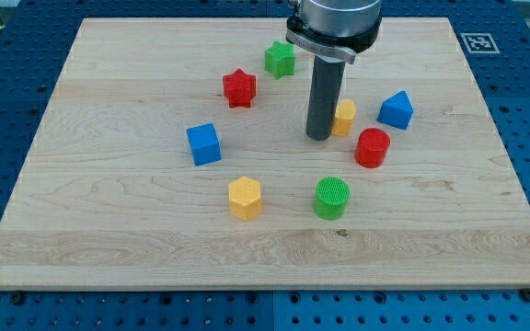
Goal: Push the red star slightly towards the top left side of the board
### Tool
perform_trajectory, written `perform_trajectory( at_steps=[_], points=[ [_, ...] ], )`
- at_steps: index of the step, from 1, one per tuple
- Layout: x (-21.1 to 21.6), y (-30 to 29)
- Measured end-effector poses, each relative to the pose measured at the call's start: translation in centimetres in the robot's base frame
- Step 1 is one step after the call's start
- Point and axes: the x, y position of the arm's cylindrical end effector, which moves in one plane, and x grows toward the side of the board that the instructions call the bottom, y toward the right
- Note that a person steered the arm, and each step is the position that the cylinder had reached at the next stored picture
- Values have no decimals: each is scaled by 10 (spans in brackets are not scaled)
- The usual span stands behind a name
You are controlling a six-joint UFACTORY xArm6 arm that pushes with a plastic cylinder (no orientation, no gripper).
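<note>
The red star (239, 88) lies on the wooden board (109, 221), above and left of the board's middle. My tip (318, 138) stands to the star's right and somewhat below it, well apart from it. The tip is just left of a yellow block (345, 118) that the rod partly hides. A green star (281, 59) lies up and to the right of the red star.
A blue cube (203, 144) lies below and left of the red star. A yellow hexagonal block (245, 198) and a green cylinder (332, 198) lie lower down. A red cylinder (373, 147) and a blue triangular block (397, 109) lie at the right.
</note>
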Motion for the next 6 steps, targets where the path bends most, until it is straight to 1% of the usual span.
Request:
perform_trajectory(
  at_steps=[1, 2, 4, 5, 6],
  points=[
    [3, 0],
    [-11, -40],
    [-68, -108],
    [-75, -127],
    [-36, -114]
  ],
)
